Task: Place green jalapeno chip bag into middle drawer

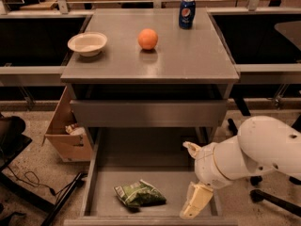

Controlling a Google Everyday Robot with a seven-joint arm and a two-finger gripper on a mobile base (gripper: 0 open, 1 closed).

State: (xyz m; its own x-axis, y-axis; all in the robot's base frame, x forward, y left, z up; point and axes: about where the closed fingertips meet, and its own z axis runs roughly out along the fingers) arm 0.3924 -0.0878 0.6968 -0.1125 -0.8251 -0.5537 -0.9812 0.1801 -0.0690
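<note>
The green jalapeno chip bag (139, 194) lies flat on the floor of the pulled-out middle drawer (141, 152), near its front lip and left of centre. My gripper (192, 177) hangs over the drawer's right side, to the right of the bag and apart from it. It is open and empty, with one cream finger (196, 201) low near the front lip and the other higher up. The white arm reaches in from the right.
On the cabinet top stand a white bowl (87, 44), an orange (147, 38) and a blue soda can (186, 12). A closed drawer front (148, 113) sits above the open one. A cardboard box (66, 133) stands at the left; cables lie on the floor.
</note>
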